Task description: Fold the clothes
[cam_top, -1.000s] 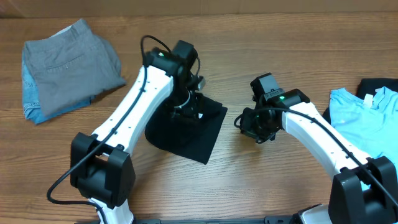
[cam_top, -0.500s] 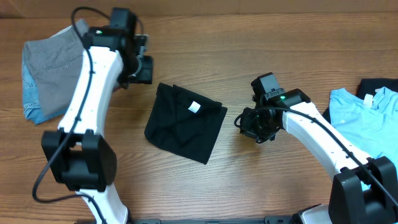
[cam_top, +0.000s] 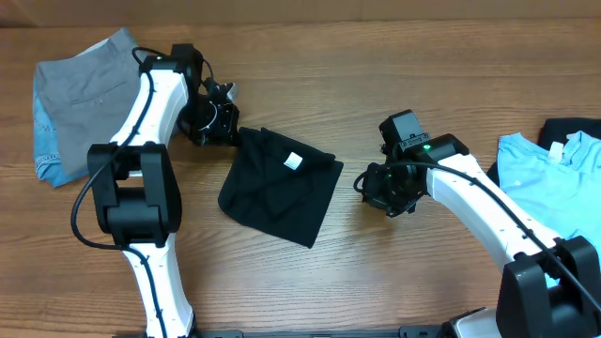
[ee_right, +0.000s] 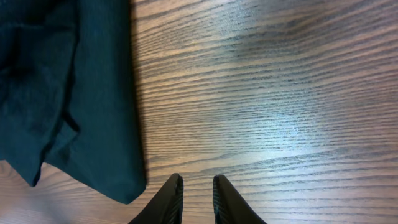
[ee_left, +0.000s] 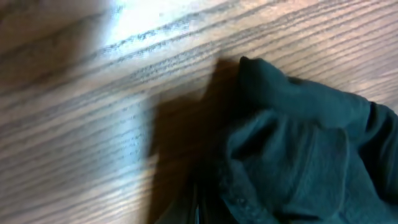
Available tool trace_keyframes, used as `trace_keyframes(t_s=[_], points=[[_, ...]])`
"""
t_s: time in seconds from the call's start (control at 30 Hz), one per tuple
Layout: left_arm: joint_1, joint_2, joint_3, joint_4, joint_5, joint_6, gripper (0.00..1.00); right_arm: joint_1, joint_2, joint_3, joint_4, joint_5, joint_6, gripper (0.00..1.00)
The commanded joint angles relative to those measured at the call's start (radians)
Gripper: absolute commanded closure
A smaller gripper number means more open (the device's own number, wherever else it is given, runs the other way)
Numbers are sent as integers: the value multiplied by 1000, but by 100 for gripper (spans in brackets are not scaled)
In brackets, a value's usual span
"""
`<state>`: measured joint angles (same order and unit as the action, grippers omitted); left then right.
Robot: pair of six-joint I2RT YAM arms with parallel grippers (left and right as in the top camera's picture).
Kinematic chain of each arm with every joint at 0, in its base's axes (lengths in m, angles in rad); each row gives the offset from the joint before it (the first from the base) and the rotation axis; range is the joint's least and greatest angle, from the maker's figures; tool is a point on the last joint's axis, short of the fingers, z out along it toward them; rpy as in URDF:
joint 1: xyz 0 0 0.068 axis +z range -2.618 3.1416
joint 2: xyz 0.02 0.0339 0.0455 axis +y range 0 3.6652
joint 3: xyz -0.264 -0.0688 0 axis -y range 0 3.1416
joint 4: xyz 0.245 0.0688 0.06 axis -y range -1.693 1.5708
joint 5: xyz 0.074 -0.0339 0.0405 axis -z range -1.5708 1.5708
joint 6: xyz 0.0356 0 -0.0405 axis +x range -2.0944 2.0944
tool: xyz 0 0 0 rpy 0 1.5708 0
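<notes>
A black T-shirt [cam_top: 272,192] lies folded in a rough square at mid-table, its white neck label [cam_top: 293,161] facing up. My left gripper [cam_top: 232,130] is low at the shirt's upper left corner. In the left wrist view my left gripper [ee_left: 199,213] is shut, with the shirt's rumpled hem [ee_left: 292,143] right beside its tips; I cannot tell whether any cloth is pinched. My right gripper [cam_top: 368,186] hovers just right of the shirt. In the right wrist view my right gripper [ee_right: 196,194] is slightly open over bare wood, beside the shirt's edge [ee_right: 93,112].
A light blue T-shirt [cam_top: 549,183] lies at the right edge on another dark cloth [cam_top: 568,127]. Folded grey trousers [cam_top: 103,94] rest on a blue patterned cloth [cam_top: 45,155] at the far left. Bare wooden table [cam_top: 376,272] fills the front.
My left arm lifted off the black shirt, swung left toward the trousers, then came back down at the shirt's upper left corner, where its jaws closed. My right arm has not moved.
</notes>
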<state>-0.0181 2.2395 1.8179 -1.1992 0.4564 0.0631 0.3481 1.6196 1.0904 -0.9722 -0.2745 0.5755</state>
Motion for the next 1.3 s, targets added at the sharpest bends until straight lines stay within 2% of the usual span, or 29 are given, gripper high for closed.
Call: trace_keyframes(t_s=[0.0, 0.13, 0.23, 0.3, 0.37, 0.5, 0.63, 0.7, 0.73, 0.83, 1.07, 1.27], points=[[1, 18, -1, 15, -11, 11, 96, -2, -17, 23, -3, -7, -8, 80], [15, 16, -1, 10, -83, -5, 94, -2, -17, 23, -11, -7, -8, 80], [34, 16, -1, 6, -85, -7, 86, -2, -17, 23, -14, -6, -8, 80], [43, 16, -1, 5, -83, -7, 76, -2, -17, 23, -13, -6, -8, 80], [42, 16, -2, 31, -47, -6, 67, -2, -17, 23, -9, -6, -8, 80], [7, 16, -3, 93, 35, 14, 66, -2, -17, 23, -7, -7, -8, 80], [-50, 17, -3, 123, 27, 32, 68, -2, -17, 23, -11, -7, -8, 80], [-70, 18, -3, 123, 16, 45, 77, -2, -17, 23, -18, -7, -8, 80], [-84, 18, -3, 118, 13, 46, 87, -2, -17, 23, -25, -7, -8, 80], [-92, 17, -2, 78, 28, 47, 96, -2, -17, 23, -32, -7, -8, 80], [-77, -6, 5, -116, 119, 190, 96, -2, -17, 23, -29, -6, -8, 81], [-103, -79, 5, -274, 296, 367, 93, -2, -17, 23, -18, 13, -8, 81]])
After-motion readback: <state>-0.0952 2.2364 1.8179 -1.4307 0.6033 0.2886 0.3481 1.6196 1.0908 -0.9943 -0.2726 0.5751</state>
